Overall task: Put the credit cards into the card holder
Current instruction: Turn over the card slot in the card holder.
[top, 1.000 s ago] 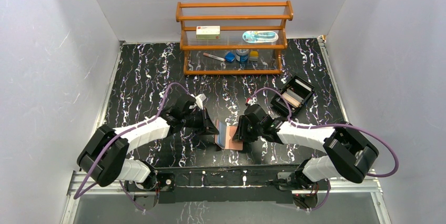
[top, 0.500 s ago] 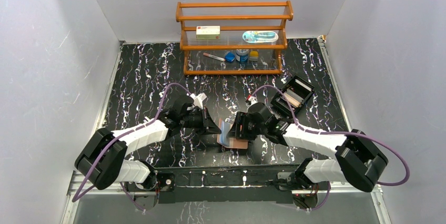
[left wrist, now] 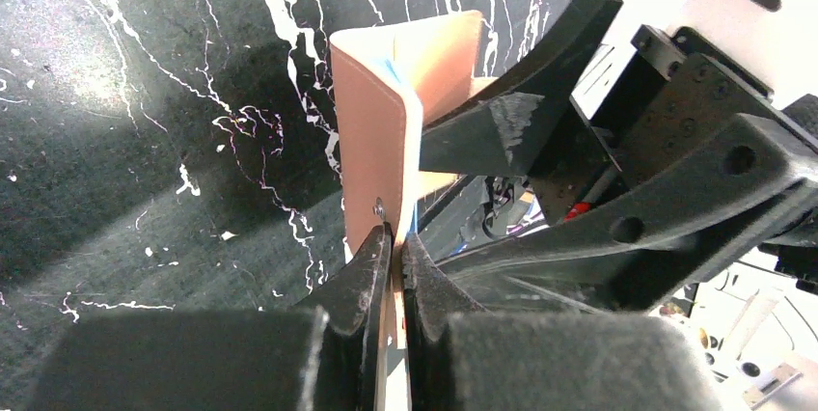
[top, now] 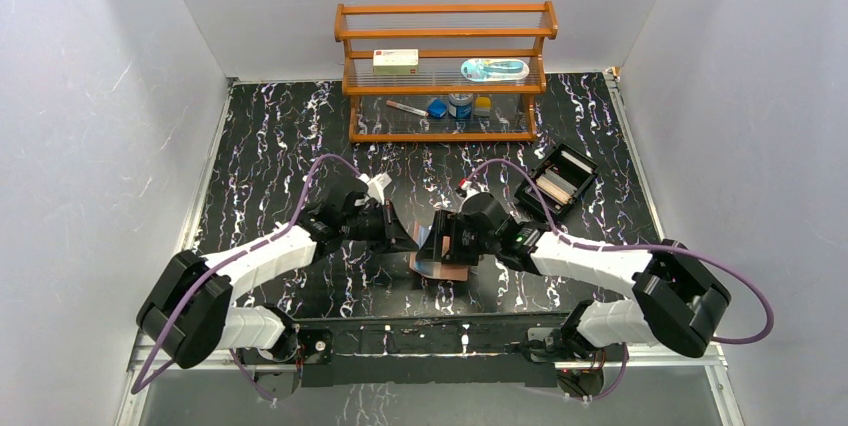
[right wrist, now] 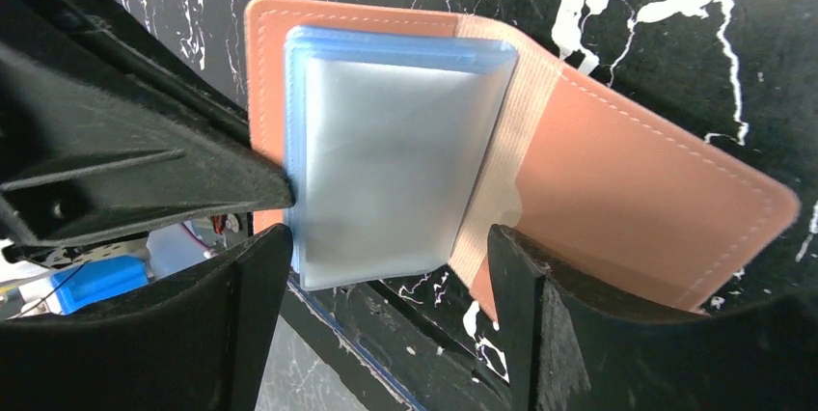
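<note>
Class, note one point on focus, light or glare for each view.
Top external: even, soft light; rack and table sharp. Left wrist: the left gripper, near the lens, is blurred; the card holder is crisper. Right wrist: grey sheen on the clear sleeves; the right gripper is soft-edged.

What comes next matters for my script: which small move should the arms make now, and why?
Probably draw the right gripper back off the card holder and head toward the black tray, where cards seem to lie. Its jaws stand open flanking the clear sleeves, holding nothing, while the left gripper pinches the cover's edge, propping it open.
</note>
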